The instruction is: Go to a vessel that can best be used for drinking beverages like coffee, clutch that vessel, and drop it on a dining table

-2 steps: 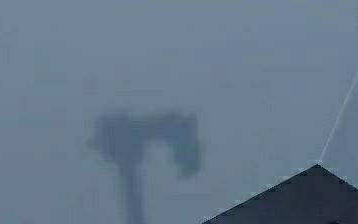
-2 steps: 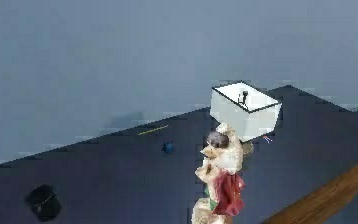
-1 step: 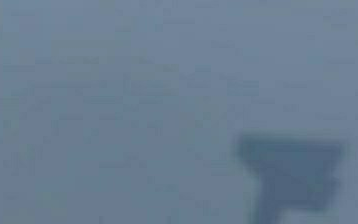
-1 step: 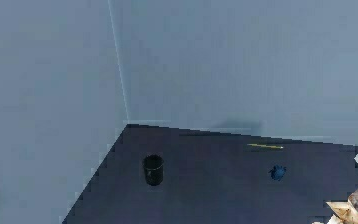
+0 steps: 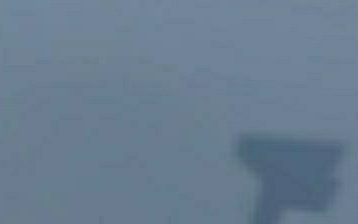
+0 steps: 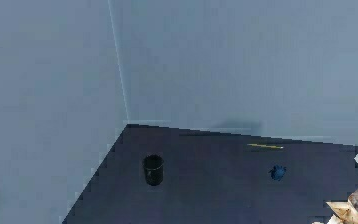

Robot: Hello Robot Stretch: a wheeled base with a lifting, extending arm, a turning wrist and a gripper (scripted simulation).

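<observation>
Dark cylindrical bin (image 6: 153,170) upright on dark floor (image 6: 207,195) near the room's corner, small blue object (image 6: 278,173) well apart, whether a drinking vessel cannot be told, fingers' state cannot be told

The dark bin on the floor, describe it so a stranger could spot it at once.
Find the corner where two pale blue walls meet the dark floor. Just out from it stands the bin. It is a dark upright cylinder, unlike the small blue lump toward the arm side view's right.
</observation>
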